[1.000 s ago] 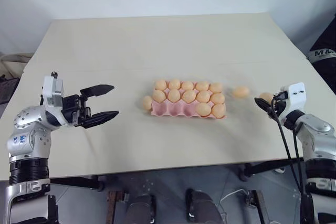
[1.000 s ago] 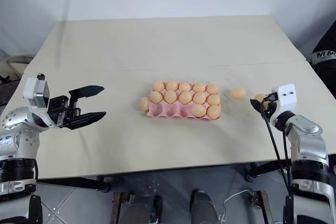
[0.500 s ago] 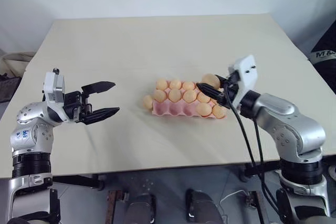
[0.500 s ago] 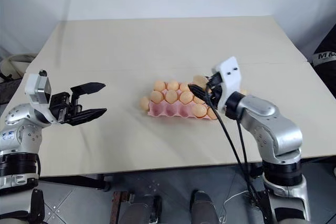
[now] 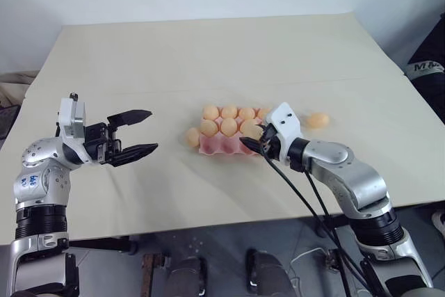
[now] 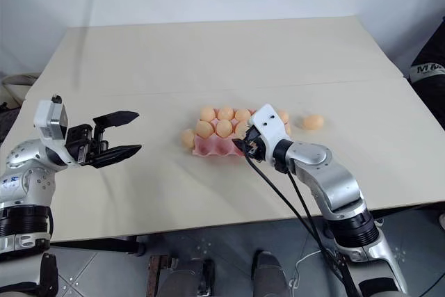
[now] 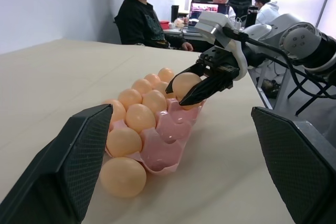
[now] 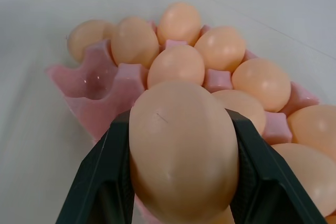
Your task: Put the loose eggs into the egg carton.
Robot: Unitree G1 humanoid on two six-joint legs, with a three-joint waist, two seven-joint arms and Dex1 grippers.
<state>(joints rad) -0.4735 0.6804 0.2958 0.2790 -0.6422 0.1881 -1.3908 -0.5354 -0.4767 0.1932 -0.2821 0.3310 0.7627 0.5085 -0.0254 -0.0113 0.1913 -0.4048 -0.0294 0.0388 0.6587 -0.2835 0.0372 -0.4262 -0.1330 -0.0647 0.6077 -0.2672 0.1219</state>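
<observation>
My left tool (image 5: 142,132) stands wide open and holds nothing, well left of the egg carton (image 5: 224,145). One loose egg (image 5: 192,137) lies on the surface (image 5: 208,53), touching the left end of the pink carton in the middle. How many eggs are in the cups I cannot count exactly. My right tool (image 8: 173,182) is closed on one egg (image 8: 181,142) above the front row. One more egg (image 5: 318,120) lies right of the carton.

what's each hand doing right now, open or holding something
Left hand: open, holding nothing.
Right hand: shut on an egg, over the egg carton.
</observation>
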